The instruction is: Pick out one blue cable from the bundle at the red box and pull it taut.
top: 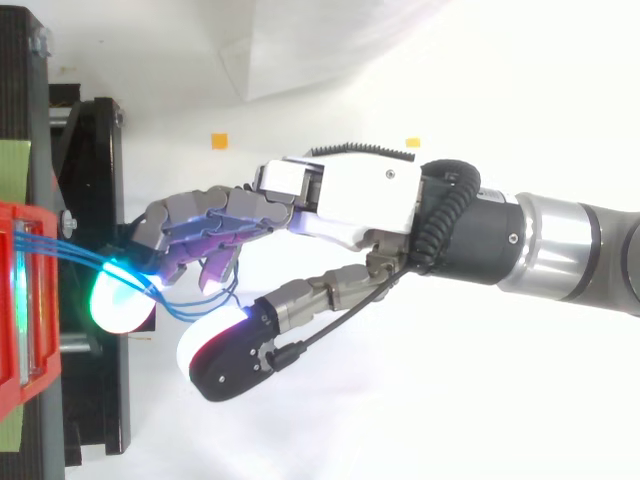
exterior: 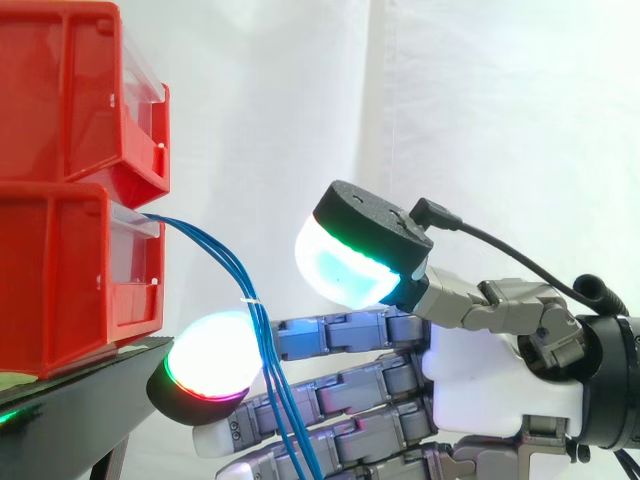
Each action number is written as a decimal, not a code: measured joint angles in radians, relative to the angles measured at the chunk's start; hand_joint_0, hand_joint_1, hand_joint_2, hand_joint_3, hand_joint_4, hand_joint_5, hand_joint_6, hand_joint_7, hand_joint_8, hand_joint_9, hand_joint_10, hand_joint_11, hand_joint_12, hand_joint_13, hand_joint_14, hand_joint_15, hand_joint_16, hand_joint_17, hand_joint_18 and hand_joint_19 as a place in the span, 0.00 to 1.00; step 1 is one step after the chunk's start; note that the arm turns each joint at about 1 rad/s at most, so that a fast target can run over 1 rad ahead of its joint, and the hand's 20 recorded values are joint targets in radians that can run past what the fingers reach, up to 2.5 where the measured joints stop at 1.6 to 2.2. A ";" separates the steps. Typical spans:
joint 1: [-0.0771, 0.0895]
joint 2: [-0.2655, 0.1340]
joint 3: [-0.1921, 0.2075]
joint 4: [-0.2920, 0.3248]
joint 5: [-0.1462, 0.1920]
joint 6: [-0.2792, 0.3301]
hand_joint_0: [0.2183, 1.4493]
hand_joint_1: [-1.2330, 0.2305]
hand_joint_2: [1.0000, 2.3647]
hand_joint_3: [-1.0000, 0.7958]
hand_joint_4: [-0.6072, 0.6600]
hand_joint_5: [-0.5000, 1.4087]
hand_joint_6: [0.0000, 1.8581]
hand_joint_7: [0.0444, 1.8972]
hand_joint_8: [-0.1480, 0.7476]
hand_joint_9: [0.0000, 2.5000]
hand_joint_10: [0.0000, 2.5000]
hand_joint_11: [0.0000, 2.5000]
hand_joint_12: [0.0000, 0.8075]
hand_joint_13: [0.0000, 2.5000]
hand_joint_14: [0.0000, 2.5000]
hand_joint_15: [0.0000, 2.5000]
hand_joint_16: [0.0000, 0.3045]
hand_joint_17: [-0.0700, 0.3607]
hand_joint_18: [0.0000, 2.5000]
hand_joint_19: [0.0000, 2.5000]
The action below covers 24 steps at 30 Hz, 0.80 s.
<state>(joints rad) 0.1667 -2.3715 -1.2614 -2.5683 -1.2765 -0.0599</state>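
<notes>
Side view: my hand (exterior: 480,375) comes in from the right and is spread wide. My fingers lie almost straight, pointing at the red bins, and my thumb (exterior: 355,255) is lifted well above them, so nothing is pinched. The blue cables (exterior: 225,255) leave the front of the lower red bin (exterior: 60,290), arc down through a small white tie (exterior: 251,300) and run down across my fingers on the camera's side. One glowing fingertip (exterior: 210,368) sits just beside the bundle; I cannot tell whether it touches. That pad is at the corner of the black stand (exterior: 90,395), with a gap between it and the bin's front. Above my thumb there is only the white curtain (exterior: 500,110).

Top view: the cables (top: 70,255) fan out from the red bin (top: 25,320) and pass under my fingers (top: 200,225), looping out between fingers and thumb. My lit fingertip overlaps the stand's outer edge (top: 100,180). The thumb is well apart from the fingers, with open floor around it.
</notes>
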 measured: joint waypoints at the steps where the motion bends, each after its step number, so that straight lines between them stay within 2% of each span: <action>1: -0.001 0.000 -0.001 0.001 -0.002 0.000 0.27 0.41 0.01 0.34 0.62 0.15 0.27 0.50 0.43 0.14 0.01 0.22 0.38 0.21 0.01 0.20 0.13 0.37 0.19 0.33; 11: -0.008 -0.001 -0.007 0.000 -0.015 -0.002 0.27 0.41 0.01 0.33 0.62 0.15 0.27 0.51 0.43 0.14 0.01 0.22 0.38 0.21 0.01 0.21 0.13 0.37 0.19 0.33; 18: -0.018 -0.025 -0.006 0.015 -0.029 0.000 0.27 0.41 0.01 0.33 0.62 0.15 0.27 0.53 0.43 0.14 0.01 0.22 0.38 0.21 0.01 0.20 0.13 0.37 0.19 0.33; 24: -0.020 -0.030 -0.006 0.030 -0.037 0.001 0.27 0.41 0.01 0.34 0.61 0.16 0.27 0.54 0.43 0.14 0.01 0.22 0.38 0.21 0.01 0.20 0.13 0.37 0.19 0.33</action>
<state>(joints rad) 0.1465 -2.4018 -1.2674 -2.5382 -1.3139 -0.0585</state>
